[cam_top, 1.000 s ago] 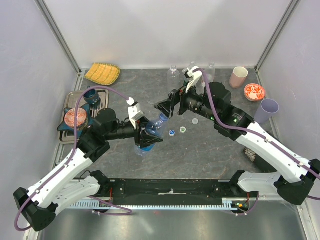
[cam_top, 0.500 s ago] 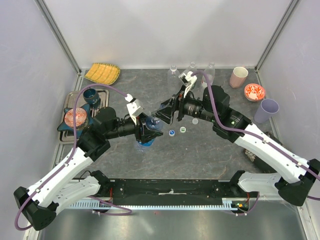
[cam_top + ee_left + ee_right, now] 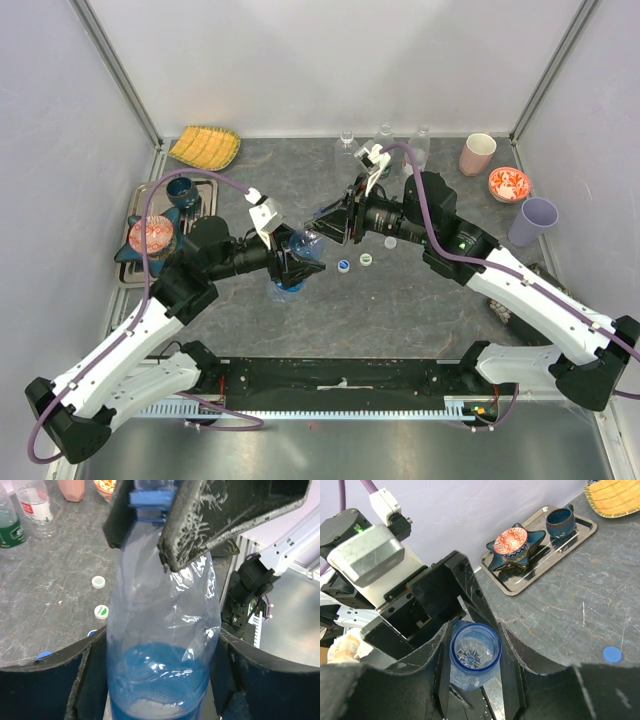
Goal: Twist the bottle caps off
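Observation:
The blue-tinted bottle [image 3: 303,248] hangs tilted above the table between both arms. My left gripper [image 3: 160,680] has its fingers against both sides of the bottle's lower body [image 3: 160,630]. My right gripper [image 3: 475,655] is shut on the bottle's neck, just below its open mouth [image 3: 475,636], which has no cap on it. Four loose bottle caps lie on the table: blue [image 3: 343,265], blue-and-white, white-and-green [image 3: 366,259] and plain white [image 3: 390,242]. Three other bottles [image 3: 385,135] stand at the back edge, one with a dark green label [image 3: 7,527].
A pink cup [image 3: 477,154], a red patterned bowl [image 3: 509,184] and a purple cup [image 3: 533,221] stand at the back right. A yellow ribbed dish [image 3: 205,147] lies at the back left. The metal tray [image 3: 570,540] on the left holds a star-shaped dish and a dark blue cup.
My right gripper has moved left onto the bottle's neck and closed from wide open. The left gripper has shifted a little with the bottle and eased its squeeze.

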